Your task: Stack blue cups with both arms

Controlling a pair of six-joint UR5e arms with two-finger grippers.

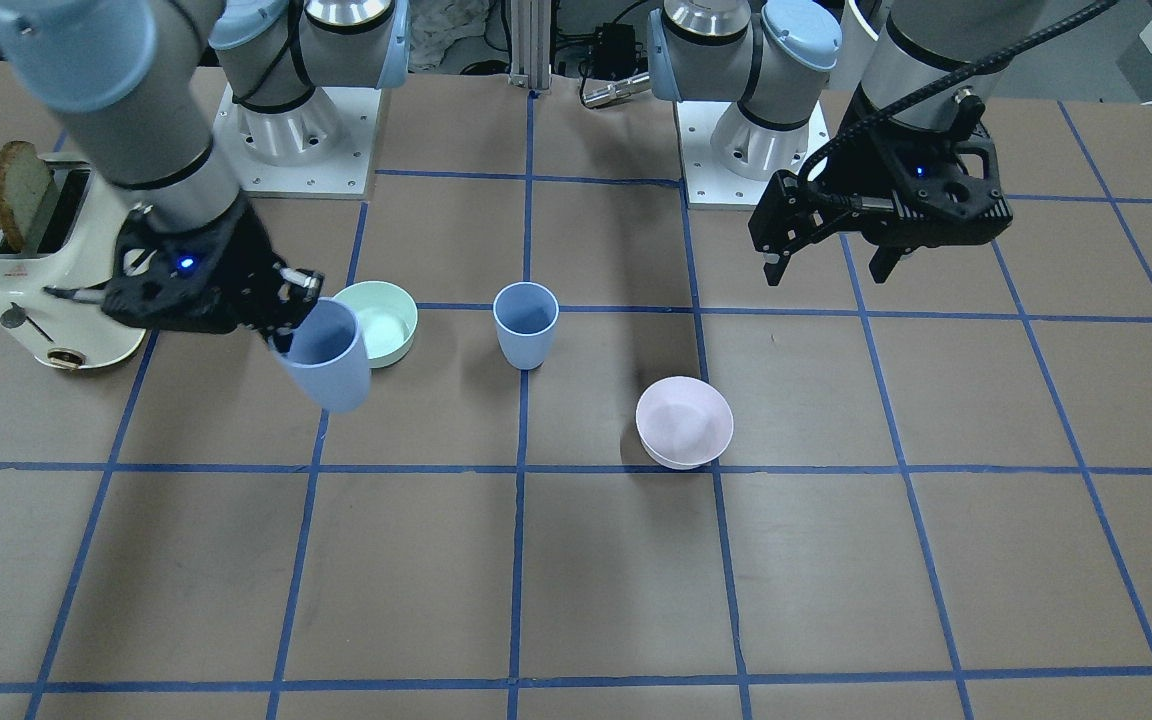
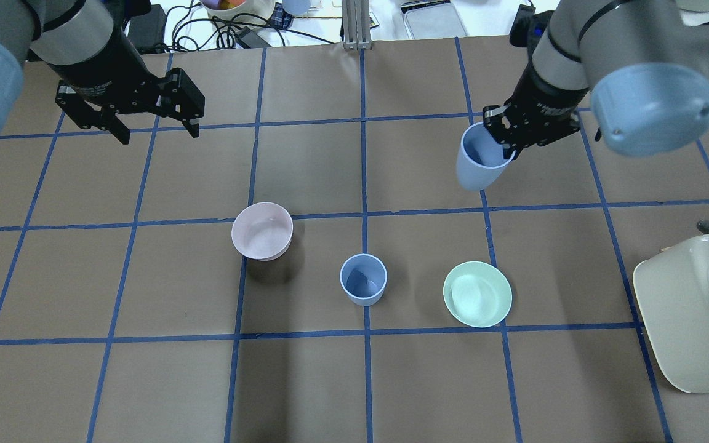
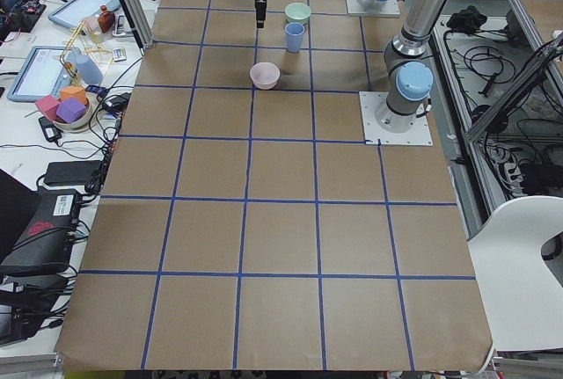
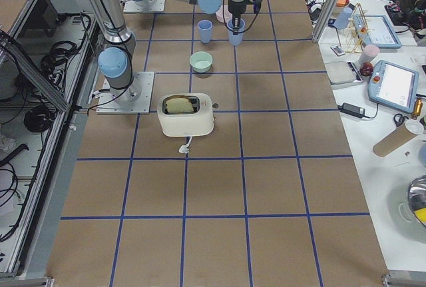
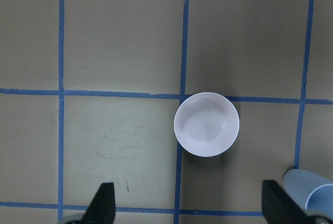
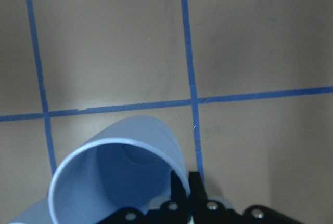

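My right gripper (image 2: 506,147) is shut on the rim of one pale-blue cup (image 2: 479,165) and holds it tilted above the table. It shows in the front view (image 1: 328,358) next to the mint bowl, and in the right wrist view (image 6: 117,174). The second blue cup (image 2: 364,280) stands upright near the table's middle, also in the front view (image 1: 526,323). My left gripper (image 2: 159,134) is open and empty, high over the far left side. Its wrist view shows the standing cup's edge (image 5: 315,195) at the lower right.
A pale pink bowl (image 2: 262,231) stands left of the standing cup, under my left wrist camera (image 5: 206,124). A mint-green bowl (image 2: 477,293) stands to its right. A cream toaster (image 2: 693,314) with a bread slice (image 1: 21,195) sits at the right edge.
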